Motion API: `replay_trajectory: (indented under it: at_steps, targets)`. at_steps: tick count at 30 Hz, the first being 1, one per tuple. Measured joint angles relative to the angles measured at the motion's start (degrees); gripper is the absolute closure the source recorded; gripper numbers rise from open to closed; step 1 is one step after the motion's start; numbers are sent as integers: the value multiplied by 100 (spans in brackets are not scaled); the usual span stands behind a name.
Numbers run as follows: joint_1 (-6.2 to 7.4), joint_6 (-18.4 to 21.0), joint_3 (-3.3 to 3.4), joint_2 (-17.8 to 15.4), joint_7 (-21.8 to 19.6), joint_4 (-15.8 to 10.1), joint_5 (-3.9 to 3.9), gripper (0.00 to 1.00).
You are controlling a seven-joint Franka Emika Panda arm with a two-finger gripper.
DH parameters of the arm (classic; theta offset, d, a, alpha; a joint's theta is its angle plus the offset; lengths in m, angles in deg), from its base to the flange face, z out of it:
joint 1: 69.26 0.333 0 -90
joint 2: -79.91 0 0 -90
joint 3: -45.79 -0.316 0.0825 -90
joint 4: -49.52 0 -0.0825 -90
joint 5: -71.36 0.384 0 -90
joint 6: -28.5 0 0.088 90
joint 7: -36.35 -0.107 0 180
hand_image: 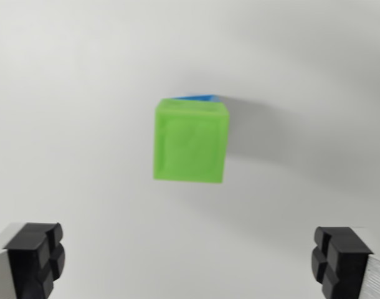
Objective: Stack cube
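**Gripper clear of the stack, green cube sitting on blue**

Nearest the camera are the two black finger pads (34,258), one in each lower corner of the wrist view, with pale metal behind them. The gripper (189,261) is spread wide with nothing between the pads, so it is released and carries no load.

Beyond and above the gap, near the middle of the view, sits the green cube (190,141). A thin sliver of a blue cube (197,97) shows along its upper edge, so the green one appears to rest on top of the blue one, hiding nearly all of it. Both stand on a plain white table (71,93), with a soft shadow falling toward the wrist view's right. The picture is slightly blurred, so the exact seating of the edges is hard to read.

Judging from this, the stack looks made and the risks lie in leaving it:

- The blue sliver shows only on one side, which may be viewing angle or may mean the green cube sits offset. If offset, a small jolt to the table could tip it.
- The pads are well apart from the cube, but any sideways travel at low height could clip the green cube and knock it off.
- A renewed descent without recentring would push on the top cube, not straddle it.
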Motion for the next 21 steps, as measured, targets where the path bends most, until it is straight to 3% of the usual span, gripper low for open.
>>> replay_trajectory:
  at_steps: [21]
  targets:
    - [0, 1065, 3, -483, -21, 583, -37, 0]
